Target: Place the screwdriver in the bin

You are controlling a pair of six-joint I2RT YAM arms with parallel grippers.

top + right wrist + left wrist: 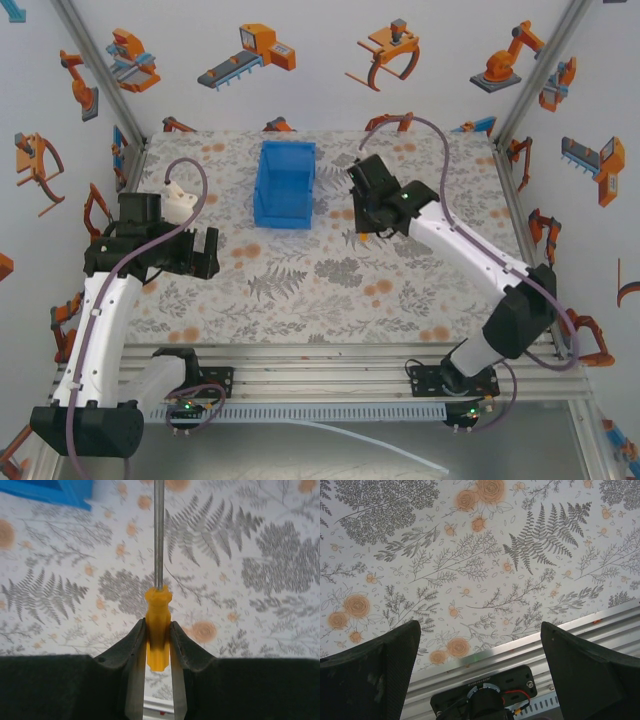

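The screwdriver (pixel 158 607) has an orange-yellow handle and a thin metal shaft pointing away from the camera, and it hangs above the floral table. My right gripper (pixel 158 632) is shut on that handle. From above, the right gripper (pixel 362 228) sits just right of the blue bin (pixel 283 214), with a bit of orange screwdriver (pixel 357 236) at its tip. A corner of the bin (pixel 55 491) shows at the upper left of the right wrist view. My left gripper (pixel 208 252) hovers open and empty at the left; its fingers (pixel 375 672) stand wide apart over the table's near edge.
The floral table cover (pixel 320 280) spreads between the arms. An aluminium rail (pixel 530 647) and the left arm's base mount (pixel 485 697) lie below the left gripper. Printed walls enclose the table on three sides.
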